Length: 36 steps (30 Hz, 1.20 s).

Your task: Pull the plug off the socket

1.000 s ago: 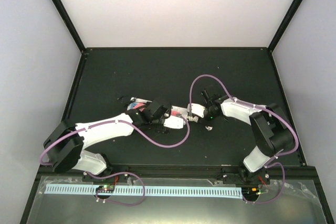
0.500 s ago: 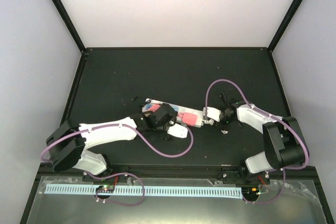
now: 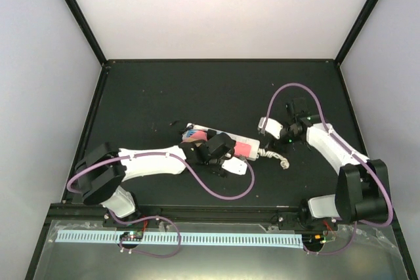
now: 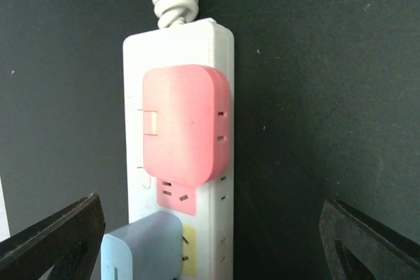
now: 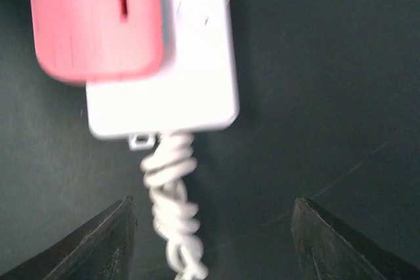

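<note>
long white rectangular power strip (image 4: 197, 44) lies mid-table, pink rounded plug (image 4: 187, 122) seated in it. left arm reaches low, left gripper (image 4: 210, 201) fingers spread astride the strip. right gripper (image 5: 213, 227) fingers are apart, empty, facing the strip's coiled white cord (image 5: 172, 188).

**Power strip across mid-surface, cord end to the right**

Flat near the middle of the surface (image 3: 164, 90): the power strip (image 4: 177, 44), lengthwise left to right, left end a little farther back. Off its right end, the coiled cord (image 5: 172, 214), trailing on the surface. On the strip, just beside the cord end, a plug (image 4: 186, 126); next along to the left, a second plug (image 4: 141, 247). Above the strip, the left gripper (image 4: 210, 254), one finger to each side, touching neither edge. Right of the cord end and slightly behind, the right gripper (image 5: 210, 240), apart from both.
</note>
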Available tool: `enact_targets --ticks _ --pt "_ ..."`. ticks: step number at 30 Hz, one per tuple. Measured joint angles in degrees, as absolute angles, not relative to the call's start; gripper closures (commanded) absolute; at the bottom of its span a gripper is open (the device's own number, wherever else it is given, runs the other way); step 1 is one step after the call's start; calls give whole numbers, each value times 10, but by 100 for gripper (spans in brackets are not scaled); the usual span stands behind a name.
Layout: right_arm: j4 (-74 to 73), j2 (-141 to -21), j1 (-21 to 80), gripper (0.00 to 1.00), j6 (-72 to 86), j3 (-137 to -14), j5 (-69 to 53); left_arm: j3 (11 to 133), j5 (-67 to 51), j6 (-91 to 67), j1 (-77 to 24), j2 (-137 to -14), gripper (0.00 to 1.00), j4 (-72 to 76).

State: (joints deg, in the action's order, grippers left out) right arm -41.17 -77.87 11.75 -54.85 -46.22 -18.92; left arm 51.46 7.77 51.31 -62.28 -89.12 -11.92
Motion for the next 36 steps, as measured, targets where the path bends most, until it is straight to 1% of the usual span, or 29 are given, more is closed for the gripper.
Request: enact_targets --ticks 2,5,10,13,20,25,31,34,36 --pt "-414 -781 117 31 -520 -495 -216 520 79 519 -623 -897 1 -110" --pt "-414 -795 117 31 -474 -535 -252 522 79 521 -623 -906 1 -96" --pt "-406 -845 117 33 -394 -587 -317 522 84 523 -624 -928 1 -68" --pt "-392 -870 117 34 -359 -594 -341 524 90 523 -624 -945 1 -48" --pt "-369 -931 121 35 -321 -594 -349 534 105 525 -631 -986 1 -15" --pt "-353 -962 148 35 -319 -593 -320 535 123 535 -631 -1010 2 17" --pt "-344 -984 168 39 -320 -593 -294 540 150 547 -631 -1032 10 41" --pt "-340 -987 168 44 -323 -593 -283 545 160 552 -631 -1032 17 48" --pt "-337 -989 169 47 -326 -593 -278 552 166 553 -631 -1032 24 48"
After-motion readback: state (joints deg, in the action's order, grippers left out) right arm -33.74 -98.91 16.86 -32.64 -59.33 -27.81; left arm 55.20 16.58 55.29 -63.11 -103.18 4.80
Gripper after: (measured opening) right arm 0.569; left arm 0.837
